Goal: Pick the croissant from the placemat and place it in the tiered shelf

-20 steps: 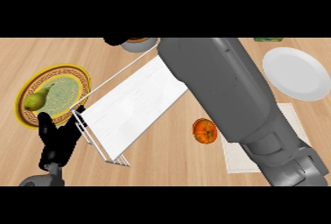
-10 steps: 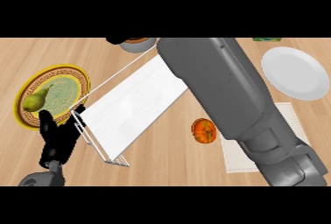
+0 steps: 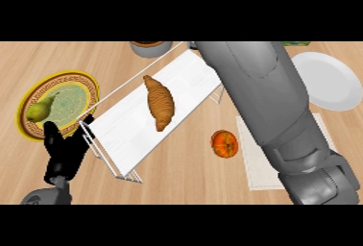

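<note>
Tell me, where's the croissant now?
In the head view the croissant lies on the shelf, left of centre, between the plate at left and the orange fruit at lower right.

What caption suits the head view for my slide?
Golden-brown croissant lying atop the white wire-framed tiered shelf, black left hand resting open beside its near corner.

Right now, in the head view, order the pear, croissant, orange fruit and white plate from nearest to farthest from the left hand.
1. Pear, on the patterned plate, just above the left hand.
2. Croissant, on the tiered shelf, centre.
3. Orange fruit, lower right of the croissant.
4. White plate, far upper right.
</note>
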Available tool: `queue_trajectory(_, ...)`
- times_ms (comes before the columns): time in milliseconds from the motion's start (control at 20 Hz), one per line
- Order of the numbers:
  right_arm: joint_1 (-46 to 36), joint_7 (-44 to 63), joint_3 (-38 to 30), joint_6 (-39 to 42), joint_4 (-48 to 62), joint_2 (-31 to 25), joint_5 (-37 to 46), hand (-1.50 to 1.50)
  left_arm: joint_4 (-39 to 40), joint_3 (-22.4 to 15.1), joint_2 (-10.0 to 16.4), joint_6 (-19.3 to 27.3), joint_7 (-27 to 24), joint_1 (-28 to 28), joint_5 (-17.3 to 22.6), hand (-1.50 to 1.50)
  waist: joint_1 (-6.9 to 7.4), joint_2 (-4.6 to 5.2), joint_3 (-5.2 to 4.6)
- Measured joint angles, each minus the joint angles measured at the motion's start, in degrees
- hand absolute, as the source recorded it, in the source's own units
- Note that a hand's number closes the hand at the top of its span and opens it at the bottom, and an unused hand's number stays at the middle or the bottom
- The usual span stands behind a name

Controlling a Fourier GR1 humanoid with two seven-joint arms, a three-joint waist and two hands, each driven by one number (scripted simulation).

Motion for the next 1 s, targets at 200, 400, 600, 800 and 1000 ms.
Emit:
queue_trajectory(200,-0.2,2.1,-3.1,-1.6,0.2,0.0,-6.0,-1.5,-1.2,0.0,-0.2,0.2,1.0,0.2,0.2,0.0,0.04,-0.08,0.01)
queue_trajectory(400,-1.9,3.7,-7.2,-5.4,1.1,-1.2,-8.9,-1.5,-1.3,0.4,0.1,0.1,1.7,-0.3,0.5,0.0,-0.08,-0.03,0.01)
queue_trajectory(600,-2.9,3.4,-9.7,-9.4,3.1,-4.4,-8.2,-1.5,-1.1,0.0,-0.4,0.5,1.4,-0.2,-0.1,0.0,-0.13,0.08,-0.01)
queue_trajectory(800,-2.9,2.8,-12.8,-12.0,6.1,-9.0,-8.1,-1.5,-0.5,0.7,0.2,0.1,1.5,-0.5,0.1,0.0,-0.01,0.22,-0.01)
queue_trajectory(1000,-2.2,1.6,-16.5,-11.8,10.1,-13.9,-9.7,-1.5,0.6,0.5,-0.4,0.5,0.3,-1.1,-0.6,0.0,0.07,0.37,0.0)
